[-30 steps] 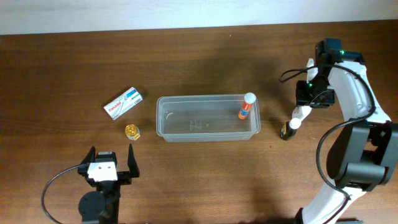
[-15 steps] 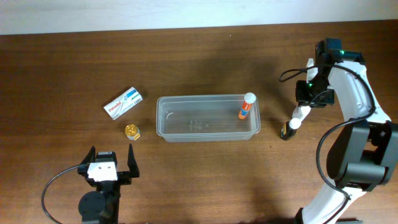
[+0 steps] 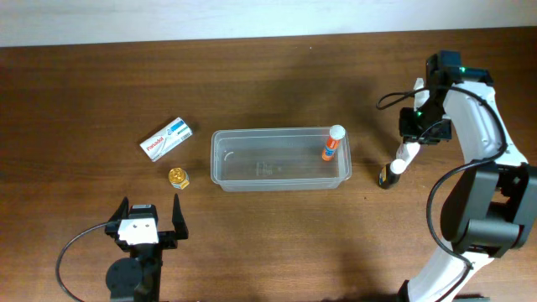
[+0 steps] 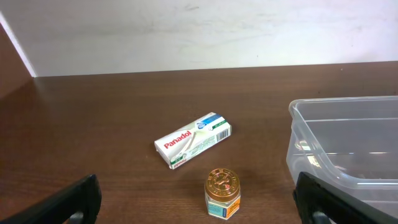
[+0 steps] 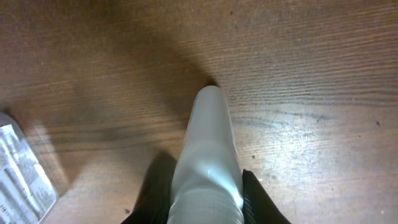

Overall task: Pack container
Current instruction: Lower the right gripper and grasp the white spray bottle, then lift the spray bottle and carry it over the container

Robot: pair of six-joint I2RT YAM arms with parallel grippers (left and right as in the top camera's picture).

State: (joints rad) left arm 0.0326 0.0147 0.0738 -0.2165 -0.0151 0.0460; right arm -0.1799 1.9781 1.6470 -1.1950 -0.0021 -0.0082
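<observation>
The clear container (image 3: pixel 277 159) sits in the middle of the desk (image 3: pixel 277 75), long side running left to right. A glue stick (image 3: pixel 333 143) stands upright inside it at its right end.

The right gripper (image 3: pixel 410 139) is a little above the desk between the container and the right edge. From the wrist view, its dark fingers (image 5: pixel 154 196) press on both sides of a white tube (image 5: pixel 208 143), so it seems to have it clamped. The tube's far tip rests on the wood. The left gripper (image 3: pixel 151 220) hangs near the front edge with its jaws spread wide and nothing between them.

The step in hand looks like picking up the tube for the container. The grip sits at one end of the tube, so it may swing or slip. A straight lift until the low end is well above the container's rim would be safest, followed by a move left. The free space to the left of the glue stick is the better target, to avoid knocking the stick over.

A medicine box (image 3: pixel 166 139) and a small jar (image 3: pixel 178 177) wait on the desk beside the container's left end, within reach of the idle arm.
</observation>
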